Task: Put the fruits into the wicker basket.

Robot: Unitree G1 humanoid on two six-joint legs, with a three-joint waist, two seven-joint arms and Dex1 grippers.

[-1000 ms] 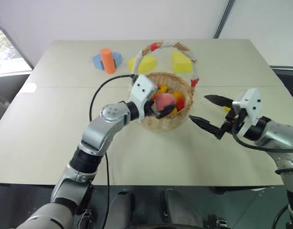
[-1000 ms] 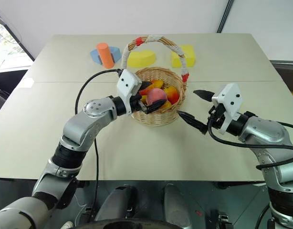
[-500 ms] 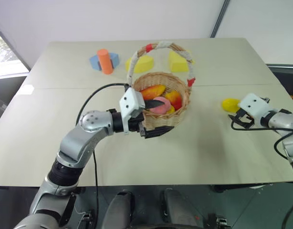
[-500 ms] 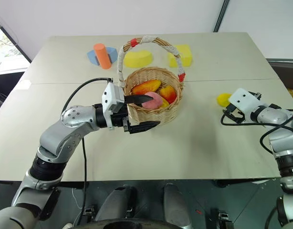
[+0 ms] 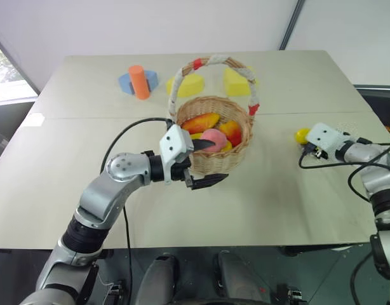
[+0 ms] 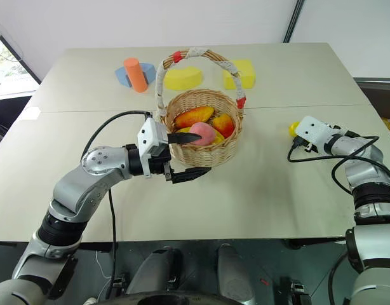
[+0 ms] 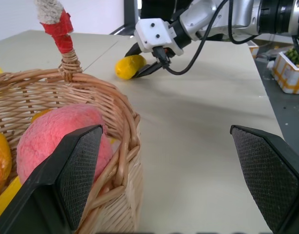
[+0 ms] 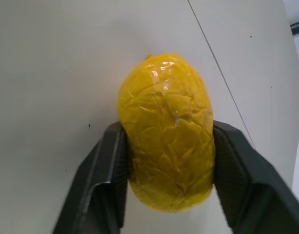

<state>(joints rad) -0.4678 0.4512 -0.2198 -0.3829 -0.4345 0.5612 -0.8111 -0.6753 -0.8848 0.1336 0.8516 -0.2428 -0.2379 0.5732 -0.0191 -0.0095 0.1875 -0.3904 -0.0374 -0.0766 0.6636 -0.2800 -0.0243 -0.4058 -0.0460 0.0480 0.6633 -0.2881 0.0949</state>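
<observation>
The wicker basket (image 5: 228, 154) stands mid-table with a pink peach (image 5: 214, 136) and orange-red mangoes (image 5: 201, 121) inside. My left gripper (image 5: 208, 162) is open at the basket's near rim. One finger reaches over the rim beside the peach (image 7: 54, 139); the other hangs outside the front wall. Nothing is held in it. To the right, a glossy yellow lemon (image 8: 165, 131) lies on the table. My right gripper (image 8: 169, 129) is shut on it, a finger pressed against each side. The left wrist view also has the lemon (image 7: 127, 67), with the right gripper (image 7: 148, 68) on it.
An orange cylinder (image 5: 141, 81) on blue blocks and two pale yellow foam blocks (image 5: 190, 86) (image 5: 238, 82) sit behind the basket. The table's right edge (image 5: 379, 121) runs close to the right arm. A box (image 7: 291, 73) stands on the floor beyond it.
The left gripper drew back from the peach in the basket, open. The right gripper swung out to the right, came down on the lemon and shut on it.
</observation>
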